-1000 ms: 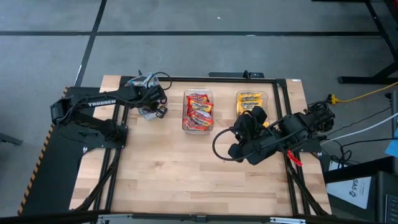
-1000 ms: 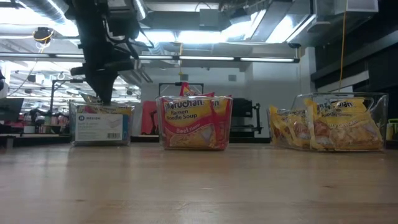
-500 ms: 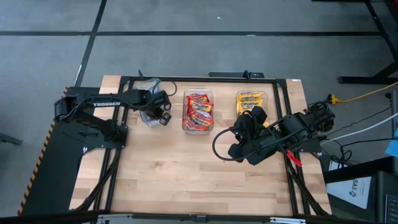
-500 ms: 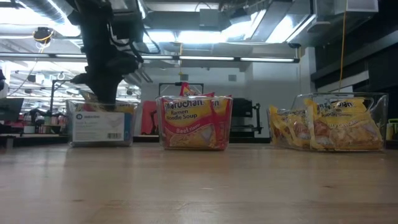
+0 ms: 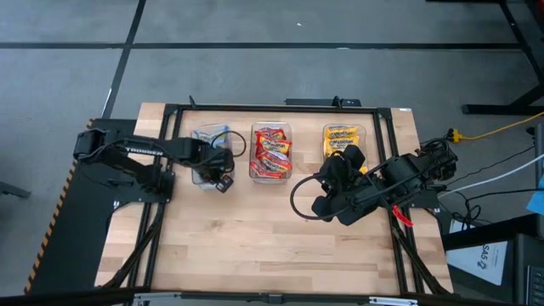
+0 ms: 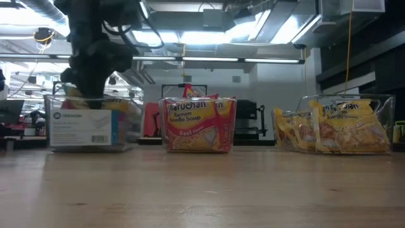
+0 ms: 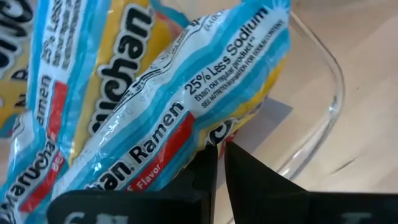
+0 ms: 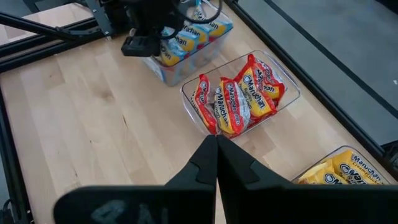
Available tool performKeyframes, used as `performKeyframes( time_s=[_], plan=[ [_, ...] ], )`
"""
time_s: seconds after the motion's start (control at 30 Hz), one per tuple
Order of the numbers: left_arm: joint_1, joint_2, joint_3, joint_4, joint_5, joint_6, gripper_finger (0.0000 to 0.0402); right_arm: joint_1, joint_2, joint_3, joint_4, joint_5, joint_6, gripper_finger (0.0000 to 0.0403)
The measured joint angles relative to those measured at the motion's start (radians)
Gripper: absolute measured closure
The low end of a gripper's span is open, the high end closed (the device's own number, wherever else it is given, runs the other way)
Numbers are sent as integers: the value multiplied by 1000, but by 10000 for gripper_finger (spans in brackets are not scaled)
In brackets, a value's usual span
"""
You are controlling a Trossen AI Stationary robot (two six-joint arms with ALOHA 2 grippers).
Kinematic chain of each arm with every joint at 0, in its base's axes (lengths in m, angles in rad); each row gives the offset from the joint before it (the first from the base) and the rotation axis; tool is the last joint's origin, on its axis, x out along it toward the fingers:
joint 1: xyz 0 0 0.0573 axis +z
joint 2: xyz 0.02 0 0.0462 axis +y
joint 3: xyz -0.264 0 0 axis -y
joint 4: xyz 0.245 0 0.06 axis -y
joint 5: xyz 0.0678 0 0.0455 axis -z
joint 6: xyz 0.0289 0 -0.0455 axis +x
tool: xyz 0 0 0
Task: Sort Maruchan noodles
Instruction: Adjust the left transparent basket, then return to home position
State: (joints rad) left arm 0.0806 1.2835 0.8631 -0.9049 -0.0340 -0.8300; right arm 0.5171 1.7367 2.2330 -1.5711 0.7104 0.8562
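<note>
Dark fingers of the left gripper (image 7: 219,163) are seen nearly closed, with only a thin gap between them, and the rim of a clear bin (image 7: 323,93) appears to be pinched there, though the exact contact is hidden. Just beyond the fingers, blue noodle packets (image 7: 155,118) are packed inside that bin, their wrappers crinkled and leaning against each other. From above, the left gripper (image 5: 219,174) is placed at the near edge of the bin (image 5: 206,134), which stands on the wooden table (image 5: 255,246) toward the far left. In the level view the bin (image 6: 85,130) is seen with a white label on its front wall, and the left arm (image 6: 95,44) comes down over it. Just beside it, a second clear bin (image 5: 270,176) is filled with red packets (image 5: 272,151). Farther right and apart from it, a third bin (image 5: 326,129) is filled with yellow packets (image 5: 342,136). The right gripper (image 8: 216,149) is held fully closed with nothing between its fingers; from above it (image 5: 350,158) is seen over the near end of the yellow bin. All three bins are lined up along the far side of the table
</note>
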Motion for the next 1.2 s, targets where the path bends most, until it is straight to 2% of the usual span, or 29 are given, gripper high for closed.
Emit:
performKeyframes(
  time_s=[0.23,0.47,0.67,0.83,1.0,1.1,1.2],
  plan=[
    [-58,0,0,-23,-8,-53,376,0,0,0,0,1,-1,403],
    [-62,-12,35,-44,-38,-51,376,0,0,0,0,1,-11,403],
    [-62,-22,172,-161,-92,-20,376,0,0,0,0,1,-18,403],
    [-88,-23,340,-279,-33,82,376,0,1,-5,0,61,-57,401],
    [-167,-66,487,-471,-3,174,376,3,1,-6,0,17,-177,390],
    [-244,-139,494,-507,-4,183,376,13,1,-38,0,-4,-187,385],
    [-342,-257,457,-486,-65,143,376,33,-10,-92,0,47,-169,385]
  ],
)
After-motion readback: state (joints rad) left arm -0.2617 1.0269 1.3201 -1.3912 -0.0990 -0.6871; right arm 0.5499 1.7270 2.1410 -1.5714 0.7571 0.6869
